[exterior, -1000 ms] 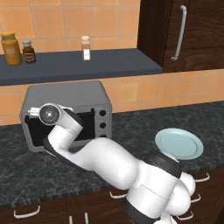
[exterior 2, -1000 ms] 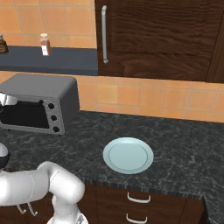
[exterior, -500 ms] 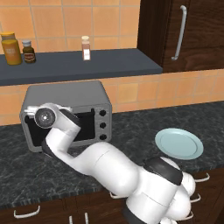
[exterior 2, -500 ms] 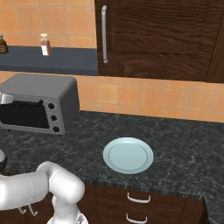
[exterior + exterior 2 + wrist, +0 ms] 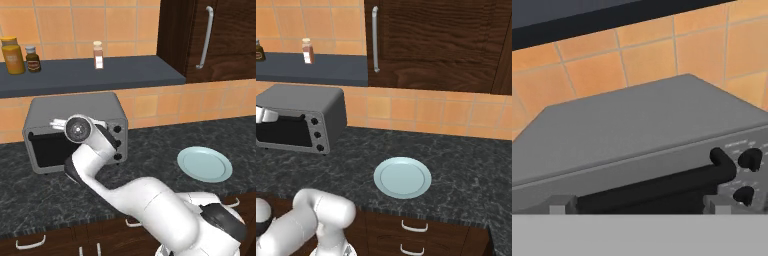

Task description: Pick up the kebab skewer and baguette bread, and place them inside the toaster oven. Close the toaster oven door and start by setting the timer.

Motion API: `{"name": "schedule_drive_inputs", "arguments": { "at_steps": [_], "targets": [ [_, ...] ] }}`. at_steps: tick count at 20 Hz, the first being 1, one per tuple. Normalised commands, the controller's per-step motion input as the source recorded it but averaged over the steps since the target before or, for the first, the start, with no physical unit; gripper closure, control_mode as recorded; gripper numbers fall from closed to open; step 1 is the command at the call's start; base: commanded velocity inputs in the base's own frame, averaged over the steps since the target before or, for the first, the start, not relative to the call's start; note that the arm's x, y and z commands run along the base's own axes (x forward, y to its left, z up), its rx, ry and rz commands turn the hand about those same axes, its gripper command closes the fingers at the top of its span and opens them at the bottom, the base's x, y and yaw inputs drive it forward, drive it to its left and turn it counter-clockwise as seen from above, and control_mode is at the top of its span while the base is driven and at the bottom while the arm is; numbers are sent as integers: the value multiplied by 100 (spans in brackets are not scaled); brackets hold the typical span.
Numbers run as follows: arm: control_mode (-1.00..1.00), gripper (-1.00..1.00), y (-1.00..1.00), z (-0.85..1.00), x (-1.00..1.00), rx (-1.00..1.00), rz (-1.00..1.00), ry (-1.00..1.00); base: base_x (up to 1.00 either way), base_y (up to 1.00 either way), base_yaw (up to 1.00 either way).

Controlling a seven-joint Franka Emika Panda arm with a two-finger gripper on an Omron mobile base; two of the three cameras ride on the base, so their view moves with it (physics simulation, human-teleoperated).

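The pincer (image 5: 262, 114), its fingers spread wide and carrying nothing, is hovering just in front of the boxy grey metal toaster oven (image 5: 75, 107) at the far left of the dark speckled worktop (image 5: 456, 165). Since a second ago its grey-framed dark-glass door (image 5: 283, 132) has stayed upright, so setting the timer is probably next. To the right, the round pale-blue plate (image 5: 402, 177) is lying bare.

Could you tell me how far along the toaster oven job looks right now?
Mostly done: the plate lies bare and the oven door is up, closed. In hand: the open claw sits near the door's handle. Left: setting the timer at the knobs. Whether the food is inside cannot be seen.
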Motion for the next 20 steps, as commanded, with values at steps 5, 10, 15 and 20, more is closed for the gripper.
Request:
{"name": "schedule_drive_inputs", "arguments": {
  "at_steps": [5,10,15,20],
  "targets": [
    [-100,-100,-94,-28,-29,4,0,0,0,0,0],
    [-100,-100,-46,-24,0,0,7,0,0,0,0],
    [-100,-100,-36,-31,15,0,14,-6,0,0,0],
    [-100,-100,-33,-42,21,0,14,-13,0,0,0]
  ]
}}
